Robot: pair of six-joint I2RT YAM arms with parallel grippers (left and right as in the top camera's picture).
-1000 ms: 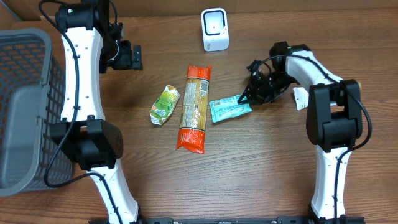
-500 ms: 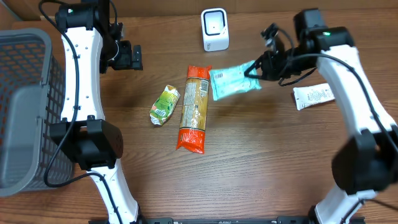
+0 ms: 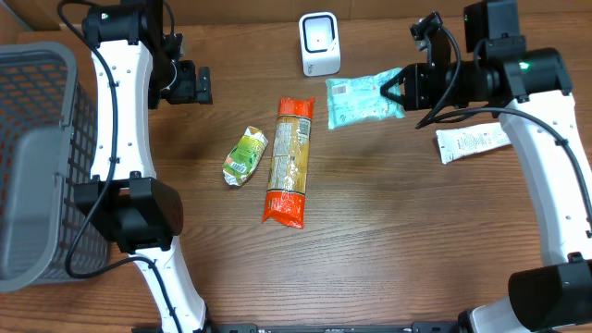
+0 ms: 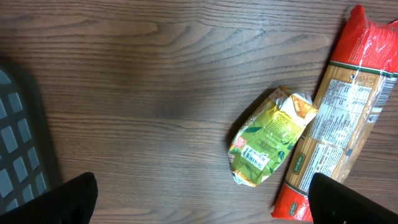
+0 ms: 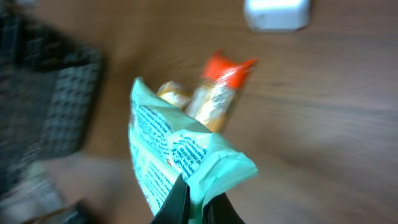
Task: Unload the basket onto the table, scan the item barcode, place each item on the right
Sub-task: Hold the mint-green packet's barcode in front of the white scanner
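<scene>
A mint-green packet (image 3: 363, 99) hangs in the air just right of the white barcode scanner (image 3: 319, 43), with my right gripper (image 3: 400, 92) shut on its right edge. In the blurred right wrist view the packet (image 5: 180, 155) is pinched between the dark fingers (image 5: 176, 202), and the scanner (image 5: 277, 14) shows at the top. My left gripper (image 3: 190, 85) stands open at the back left, above bare wood, nothing between its fingertips (image 4: 74, 199). A green pouch (image 3: 245, 155) and a long orange pasta packet (image 3: 289, 162) lie mid-table.
A grey mesh basket (image 3: 32, 166) fills the left side. A white tube (image 3: 472, 141) lies at the right, under the right arm. The green pouch (image 4: 270, 137) and pasta packet (image 4: 339, 118) also show in the left wrist view.
My right gripper lifted the mint-green packet off the table and carried it up and back, toward the scanner. The left arm has not moved.
</scene>
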